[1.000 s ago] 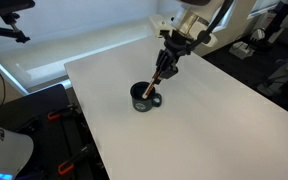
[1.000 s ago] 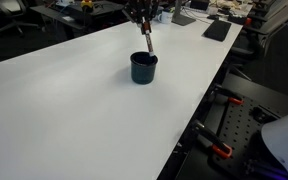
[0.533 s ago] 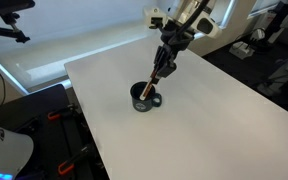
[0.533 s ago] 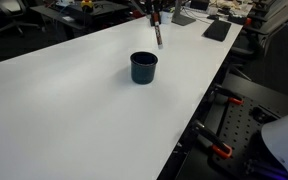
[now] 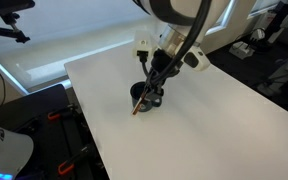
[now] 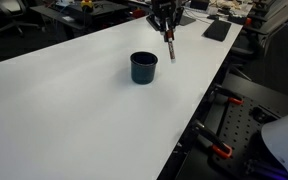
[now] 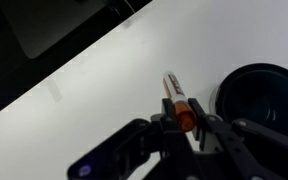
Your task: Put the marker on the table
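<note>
The gripper [image 6: 167, 29] is clenched on the marker [image 6: 169, 48]. The marker hangs below it, long axis steep, above the table [image 6: 74, 115], right of the cup [image 6: 143, 68] in an exterior view.

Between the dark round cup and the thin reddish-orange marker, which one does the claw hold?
The thin reddish-orange marker: the claw grips it, while the dark round cup stands free on the white table.
</note>
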Available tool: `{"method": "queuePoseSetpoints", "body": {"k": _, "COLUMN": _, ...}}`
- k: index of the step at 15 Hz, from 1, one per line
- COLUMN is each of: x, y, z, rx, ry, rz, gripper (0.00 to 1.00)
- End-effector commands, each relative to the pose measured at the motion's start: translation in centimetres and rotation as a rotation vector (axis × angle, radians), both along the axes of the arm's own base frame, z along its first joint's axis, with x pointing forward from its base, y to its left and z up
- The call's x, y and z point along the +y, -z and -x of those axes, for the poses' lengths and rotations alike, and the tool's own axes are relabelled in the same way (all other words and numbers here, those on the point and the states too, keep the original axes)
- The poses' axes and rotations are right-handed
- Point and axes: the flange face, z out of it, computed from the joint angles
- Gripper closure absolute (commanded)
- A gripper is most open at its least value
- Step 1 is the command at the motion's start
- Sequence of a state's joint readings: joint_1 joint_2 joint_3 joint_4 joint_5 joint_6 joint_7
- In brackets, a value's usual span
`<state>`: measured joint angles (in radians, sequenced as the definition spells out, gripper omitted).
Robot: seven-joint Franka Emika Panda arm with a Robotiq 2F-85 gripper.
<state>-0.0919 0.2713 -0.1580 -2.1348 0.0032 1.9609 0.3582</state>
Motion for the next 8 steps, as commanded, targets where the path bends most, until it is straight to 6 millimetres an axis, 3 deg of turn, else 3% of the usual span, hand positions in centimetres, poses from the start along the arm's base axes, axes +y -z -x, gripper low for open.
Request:
{"method": "queuePoseSetpoints", "body": {"k": 1, "x": -0.8, "y": 1.9, "z": 2.7, "rx": -0.005, "ry": 0.020, "rz": -0.010, "gripper": 0.95}}
{"method": "queuePoseSetpoints", "body": {"k": 8, "x": -1.5, "y": 7.5, "z": 4.2, "rx": -0.020, "ry": -0.002, "rz": -0.057, "gripper": 0.95}}
